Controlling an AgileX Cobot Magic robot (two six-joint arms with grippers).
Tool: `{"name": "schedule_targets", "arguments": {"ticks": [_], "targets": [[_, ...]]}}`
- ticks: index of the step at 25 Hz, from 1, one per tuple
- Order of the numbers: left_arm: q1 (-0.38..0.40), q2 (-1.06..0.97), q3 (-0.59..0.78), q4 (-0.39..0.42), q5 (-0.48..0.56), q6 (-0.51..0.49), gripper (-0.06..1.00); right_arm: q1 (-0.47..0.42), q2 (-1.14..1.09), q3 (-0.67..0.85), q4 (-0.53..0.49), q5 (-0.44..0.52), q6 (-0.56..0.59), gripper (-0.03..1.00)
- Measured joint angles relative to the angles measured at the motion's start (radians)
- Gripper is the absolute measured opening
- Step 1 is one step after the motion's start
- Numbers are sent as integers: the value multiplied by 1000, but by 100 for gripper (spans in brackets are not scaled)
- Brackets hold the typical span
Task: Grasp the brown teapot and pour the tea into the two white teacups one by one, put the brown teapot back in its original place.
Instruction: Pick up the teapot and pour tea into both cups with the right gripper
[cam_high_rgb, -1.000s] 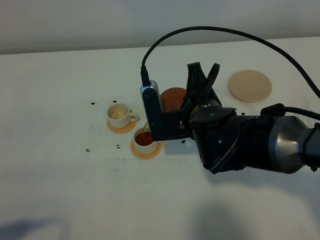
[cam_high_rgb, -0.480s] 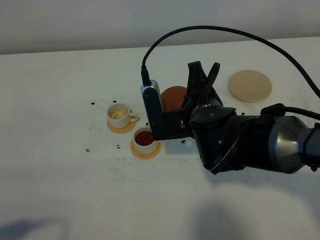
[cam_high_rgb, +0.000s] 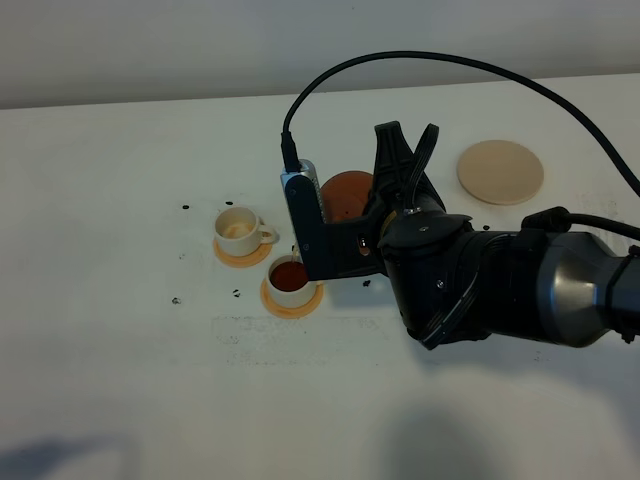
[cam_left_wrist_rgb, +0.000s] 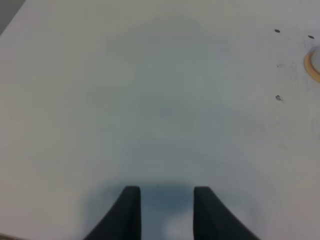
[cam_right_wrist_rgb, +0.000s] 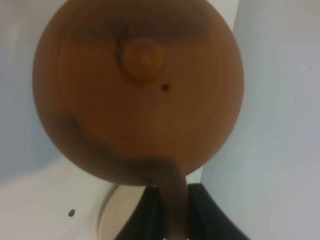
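Over the white bench (cam_high_rgb: 120, 330), the right gripper (cam_right_wrist_rgb: 172, 212) is clamped on the loop handle of the brown teapot (cam_high_rgb: 343, 194). The pot hangs in the air just beside the nearer white teacup (cam_high_rgb: 289, 280). The right wrist view looks onto its knobbed lid (cam_right_wrist_rgb: 142, 59). The nearer cup sits on an orange coaster (cam_high_rgb: 292, 303) and holds dark reddish-brown tea (cam_high_rgb: 290, 273). The farther teacup (cam_high_rgb: 238, 228) stands on a second orange coaster (cam_high_rgb: 243, 255), showing its cream inside. Well apart to the right lies the pale beige disc (cam_high_rgb: 500, 171). The left gripper (cam_left_wrist_rgb: 167, 212) hovers over plain bench, jaws apart.
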Motion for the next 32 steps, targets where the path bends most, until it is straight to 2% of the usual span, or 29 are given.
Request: {"name": "schedule_targets", "arguments": {"ticks": [23,26,32], "targets": [[0,0,0,0,0,1,25,0,0,0,-2,0,-33,9],[0,0,0,0,0,1,25,0,0,0,27,-9,4,9],[0,0,0,0,0,1,25,0,0,0,52,-33,168,9]]}}
